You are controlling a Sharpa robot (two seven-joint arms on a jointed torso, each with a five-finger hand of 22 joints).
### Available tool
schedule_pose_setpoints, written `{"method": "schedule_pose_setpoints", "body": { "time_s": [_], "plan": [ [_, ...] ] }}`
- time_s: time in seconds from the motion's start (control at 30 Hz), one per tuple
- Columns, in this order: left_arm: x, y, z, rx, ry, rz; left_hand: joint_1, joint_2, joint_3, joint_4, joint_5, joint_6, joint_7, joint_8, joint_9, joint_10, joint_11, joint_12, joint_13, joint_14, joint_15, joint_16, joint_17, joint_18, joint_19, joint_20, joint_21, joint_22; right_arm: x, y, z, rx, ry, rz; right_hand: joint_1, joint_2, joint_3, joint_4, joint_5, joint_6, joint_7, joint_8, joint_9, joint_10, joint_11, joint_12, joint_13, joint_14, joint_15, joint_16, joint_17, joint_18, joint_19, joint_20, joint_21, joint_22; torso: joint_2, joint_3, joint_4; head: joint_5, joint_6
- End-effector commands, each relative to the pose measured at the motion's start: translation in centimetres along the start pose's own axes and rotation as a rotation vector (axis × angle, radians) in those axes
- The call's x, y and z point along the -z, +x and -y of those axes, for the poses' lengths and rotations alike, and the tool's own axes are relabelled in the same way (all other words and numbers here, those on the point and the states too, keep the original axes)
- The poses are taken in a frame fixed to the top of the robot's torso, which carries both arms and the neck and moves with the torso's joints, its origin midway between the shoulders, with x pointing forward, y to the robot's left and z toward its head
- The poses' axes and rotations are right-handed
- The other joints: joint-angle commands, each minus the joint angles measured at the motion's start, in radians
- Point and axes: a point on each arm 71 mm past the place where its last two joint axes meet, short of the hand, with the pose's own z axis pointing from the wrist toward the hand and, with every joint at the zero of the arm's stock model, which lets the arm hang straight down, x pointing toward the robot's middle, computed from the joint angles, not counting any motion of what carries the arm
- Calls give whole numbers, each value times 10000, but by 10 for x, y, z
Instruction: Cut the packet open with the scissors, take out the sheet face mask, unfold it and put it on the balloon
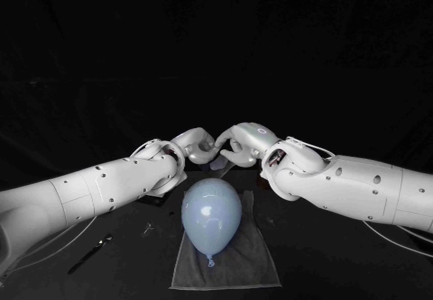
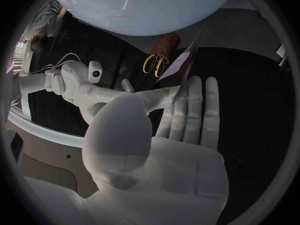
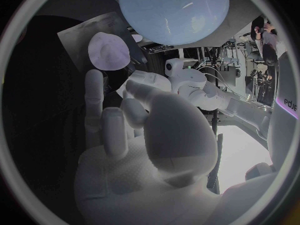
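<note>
The left hand (image 1: 200,145) has its fingers (image 2: 195,110) bent toward the thumb and side by side. The right hand (image 1: 239,152) is right up against it. The packet (image 2: 180,65) stands on its edge just past the left fingertips. I think the 2 hands have it between them, but I cannot tell which hand holds it, or how tight. I cannot tell if it is cut. Just beside the packet is what looks like the scissors (image 2: 155,64), with 2 gold loops. Behind the hands, toward the robot, the balloon (image 1: 212,211) lies on a grey towel (image 1: 257,262) with no mask on it yet. So I think most of the job is left: take the mask out, unfold it, lay it on. The 2 arms are close together and could bump.
</note>
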Motion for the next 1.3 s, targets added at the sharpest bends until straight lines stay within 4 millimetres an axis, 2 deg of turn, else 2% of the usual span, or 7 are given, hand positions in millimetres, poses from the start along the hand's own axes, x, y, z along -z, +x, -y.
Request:
{"method": "schedule_pose_setpoints", "body": {
  "time_s": [0.03,0.37,0.73,0.9,1.3],
  "plan": [
    [0,0,3,50,119,-45,54,18,283,-331,37,45,-23,71,551,60,5,71,11,-5,-31,40,7,103,-30,-56,55,25,-2,4,1,225,174,-510,-42,-25,-11,-61,-65,-34,-7,-27,-13,244,12,1640,1908,309,64,-32,361,119,-63,15,52,18,-2,-3,1,0,-24],
    [0,0,3,64,132,-40,54,18,283,-331,37,45,-23,71,551,60,5,71,11,-5,-31,40,7,103,-30,-56,55,25,-3,6,4,489,435,-715,-65,19,-11,-66,-125,51,-2,5,2,238,21,1645,1918,302,71,-32,362,124,-94,24,46,35,-10,2,-3,19,-21],
    [1,-2,-2,109,-1,-31,52,19,285,-336,37,46,-23,72,552,61,5,71,12,-2,-32,41,6,101,-33,-59,67,33,1,3,10,658,701,-612,-38,137,-86,-228,-138,773,12,423,196,254,42,1697,1975,313,92,10,407,133,-125,49,77,131,-10,13,-18,48,-25],
    [1,-1,-1,214,-25,-36,51,21,287,-338,37,47,-23,73,552,62,5,71,13,-1,-32,42,5,100,-35,-60,74,38,1,5,12,850,879,-878,-58,164,-160,-268,-189,933,0,573,272,247,35,1679,1963,305,89,0,390,133,-141,48,79,161,-6,10,-6,28,-29],
    [2,0,2,499,-27,-66,48,32,293,-339,37,45,-22,73,551,63,5,70,14,4,-32,44,2,100,-37,-64,90,49,0,14,13,1468,1092,-1795,-124,118,-255,-271,-232,904,0,592,291,179,40,1510,1814,244,101,-105,243,130,-182,49,50,165,-4,-1,6,3,-53]
  ]
}}
